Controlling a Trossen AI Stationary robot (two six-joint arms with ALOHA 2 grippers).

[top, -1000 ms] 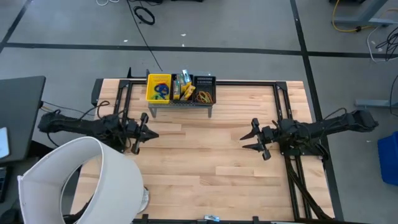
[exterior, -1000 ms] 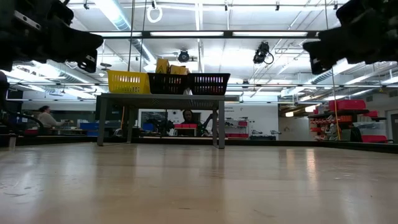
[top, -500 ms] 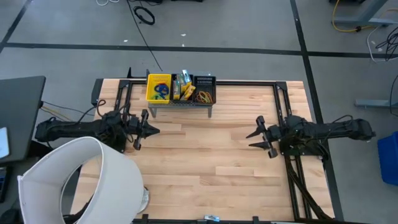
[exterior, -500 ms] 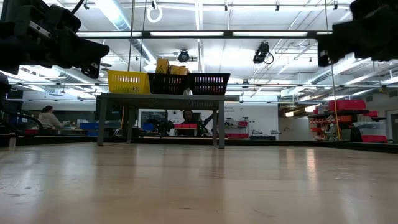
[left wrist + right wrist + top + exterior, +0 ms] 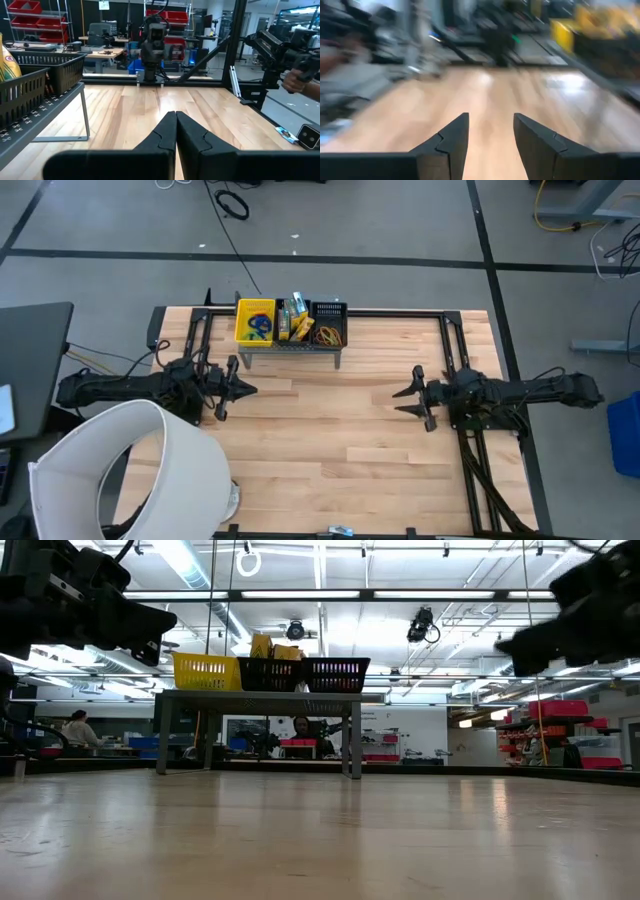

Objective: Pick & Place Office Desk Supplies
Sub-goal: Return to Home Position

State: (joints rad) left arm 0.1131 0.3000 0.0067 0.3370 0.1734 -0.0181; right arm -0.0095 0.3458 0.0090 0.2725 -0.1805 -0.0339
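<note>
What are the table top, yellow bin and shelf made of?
Table top: wood planks, light finish with a sheen, visible grain and joints.
Yellow bin: probably plastic, slotted mesh walls, uniform colour.
Shelf: likely grey painted metal, thin legs, perforated deck.

Bright, even light falls from long white ceiling strip lights (image 5: 188, 560) across the low view's top, leaving a soft sheen on the pale wooden tabletop (image 5: 320, 840).

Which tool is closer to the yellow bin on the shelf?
Left. The left tool is just in front of the yellow bin; the right tool is far across the table.
</note>
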